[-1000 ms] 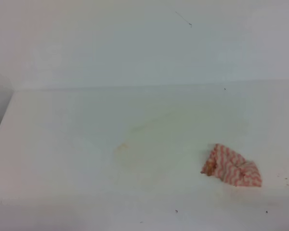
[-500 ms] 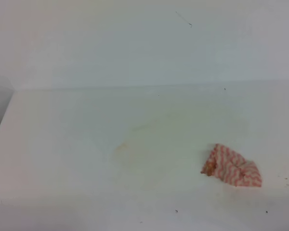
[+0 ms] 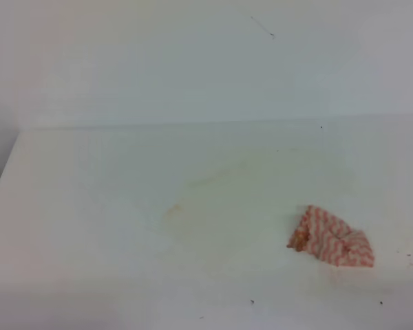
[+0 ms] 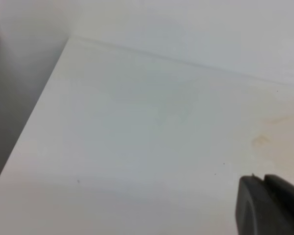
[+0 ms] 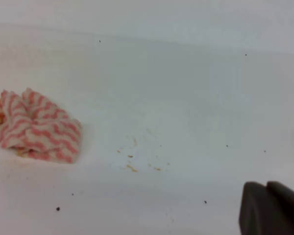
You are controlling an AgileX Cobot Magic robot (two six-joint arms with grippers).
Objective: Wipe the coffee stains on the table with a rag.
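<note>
Your rag [image 3: 332, 238] lies bunched on the table [image 3: 89, 227], right of the faint coffee stains [image 3: 193, 196], so the right gripper [image 5: 272, 208] is nearer, with the rag to its left; neither it nor the left gripper [image 4: 269, 205] shows its jaw state.

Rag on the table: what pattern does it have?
The rag has a red-and-white zigzag pattern, with a brownish stain at one end; clearest in the right wrist view.

No legible text, labels, brands, numbers or signs in any view. The rag [image 3: 332, 238] carries only a red-and-white zigzag pattern; the table [image 3: 89, 206] around it is white with faint stains and scattered crumbs.
</note>
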